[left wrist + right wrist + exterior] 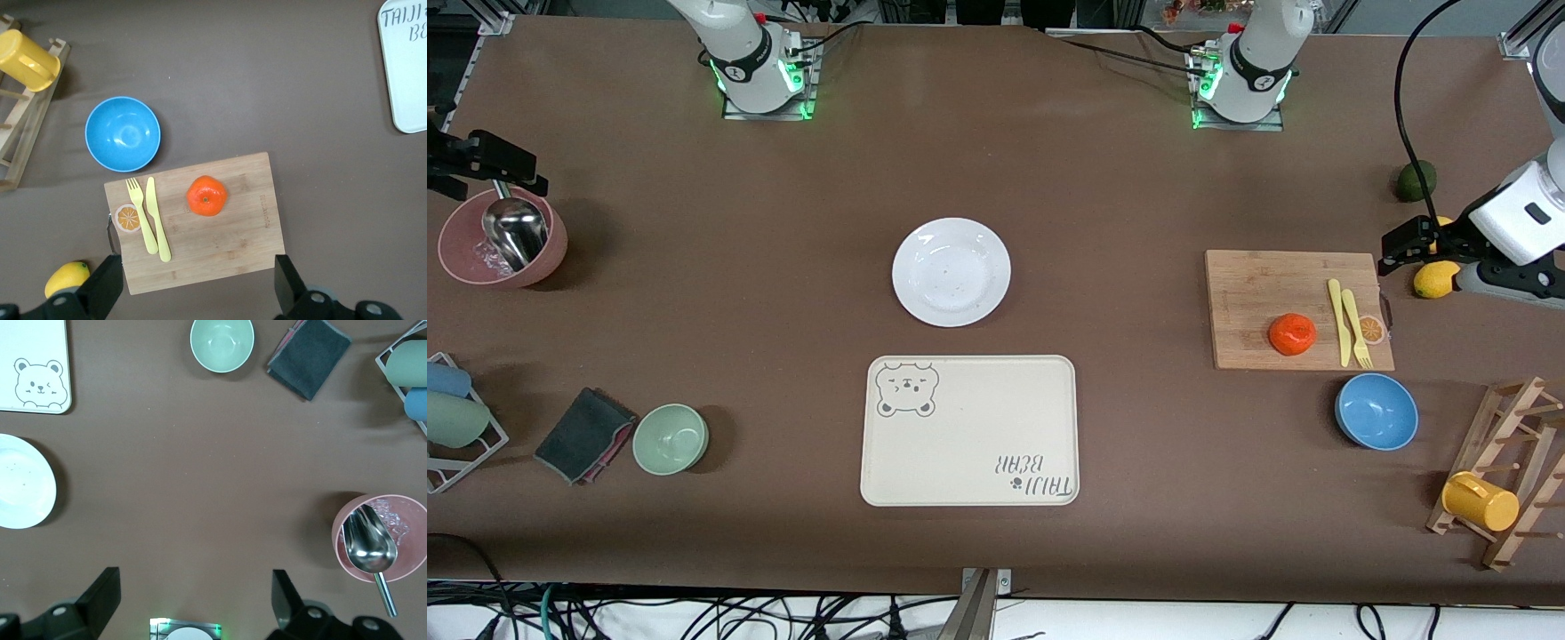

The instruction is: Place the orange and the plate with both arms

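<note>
The orange (pixel 1292 334) sits on the wooden cutting board (pixel 1263 293) toward the left arm's end of the table, beside a yellow knife (pixel 1337 322) and yellow fork (pixel 1355 329), with a small orange-slice picture (pixel 1371 330) at the board's edge. The plate (pixel 951 271) lies bare mid-table, just farther from the front camera than the beige bear tray (pixel 969 431), which holds nothing.

A blue bowl (pixel 1376 411), empty, stands nearer the camera than the board. The left gripper (pixel 197 283) hangs up by the board's outer end over a lemon (pixel 1434 279), fingers spread wide and empty. An avocado (pixel 1416 180) lies farther off.

The right gripper (pixel 193 600) waits high over the other end, wide open, near a pink bowl (pixel 463 258) containing a metal scoop (pixel 514 229). An empty green bowl (pixel 671 438) sits beside a folded dark cloth (pixel 585 434).
</note>
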`<state>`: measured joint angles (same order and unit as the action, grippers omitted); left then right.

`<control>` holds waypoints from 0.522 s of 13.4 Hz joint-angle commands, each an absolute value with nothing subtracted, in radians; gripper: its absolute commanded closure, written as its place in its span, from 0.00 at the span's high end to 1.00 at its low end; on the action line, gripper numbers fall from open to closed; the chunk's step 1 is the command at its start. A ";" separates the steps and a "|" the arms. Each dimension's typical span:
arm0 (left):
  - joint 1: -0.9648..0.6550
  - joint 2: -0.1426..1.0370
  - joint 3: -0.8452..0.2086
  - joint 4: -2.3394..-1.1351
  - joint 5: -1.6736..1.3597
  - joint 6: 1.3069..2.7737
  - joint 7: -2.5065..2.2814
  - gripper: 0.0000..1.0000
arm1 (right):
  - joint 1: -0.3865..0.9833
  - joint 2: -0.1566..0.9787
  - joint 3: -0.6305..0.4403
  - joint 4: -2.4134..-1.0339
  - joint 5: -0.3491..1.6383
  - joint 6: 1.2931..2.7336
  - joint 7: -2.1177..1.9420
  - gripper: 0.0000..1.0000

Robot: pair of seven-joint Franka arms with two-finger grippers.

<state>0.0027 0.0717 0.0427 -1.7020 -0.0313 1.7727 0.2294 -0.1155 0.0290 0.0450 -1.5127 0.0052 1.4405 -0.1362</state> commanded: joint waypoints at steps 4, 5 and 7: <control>0.011 0.083 0.044 -1.689 -0.037 1.758 0.238 1.00 | -0.117 0.037 0.049 -1.493 0.005 1.431 -0.141 1.00; 0.011 0.083 0.044 -1.689 -0.037 1.758 0.232 1.00 | -0.117 0.037 0.049 -1.493 0.005 1.431 -0.141 1.00; 0.012 0.084 0.046 -1.666 -0.035 1.758 0.236 1.00 | -0.117 0.037 0.049 -1.493 0.006 1.431 -0.141 1.00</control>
<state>0.0042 0.0846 0.0482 -1.6994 -0.0313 1.7717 0.2296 -0.1155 0.0297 0.0453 -1.5127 0.0053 1.4404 -0.1362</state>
